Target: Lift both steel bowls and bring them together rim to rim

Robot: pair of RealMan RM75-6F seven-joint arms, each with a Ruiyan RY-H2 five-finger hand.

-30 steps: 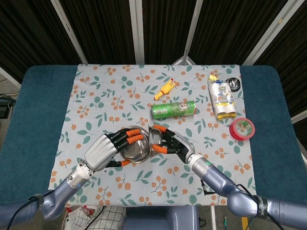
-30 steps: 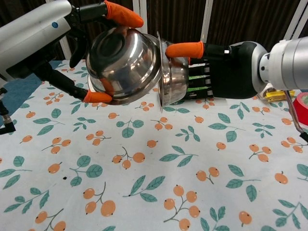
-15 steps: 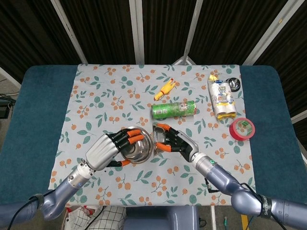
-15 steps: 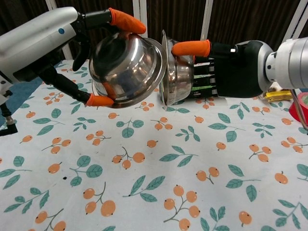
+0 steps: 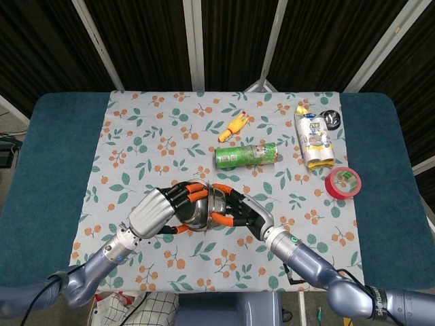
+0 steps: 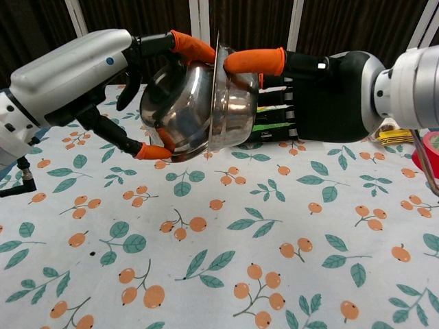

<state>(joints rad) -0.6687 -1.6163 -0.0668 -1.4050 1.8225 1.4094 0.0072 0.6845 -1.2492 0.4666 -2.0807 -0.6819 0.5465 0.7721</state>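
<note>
Two steel bowls are held up above the floral cloth [image 6: 226, 274], turned on their sides. My left hand [image 6: 75, 75] grips the left bowl [image 6: 182, 110] by its outside, with orange fingertips over and under it. My right hand [image 6: 329, 89] grips the right bowl [image 6: 236, 103] from behind. The two rims meet along a near-vertical line. In the head view the left bowl [image 5: 195, 212] and the right bowl [image 5: 220, 202] sit pressed together between the left hand [image 5: 158, 210] and the right hand [image 5: 246, 214].
On the cloth behind lie a green can [image 5: 247, 155], a yellow toy [image 5: 234, 127], a white and yellow packet [image 5: 315, 141], a red tape roll [image 5: 343, 182] and a small dark disc [image 5: 332, 119]. The blue table edge [image 5: 47, 176] frames the cloth.
The hands have moved toward each other. The gap between the two bowls has closed and their rims now touch.
</note>
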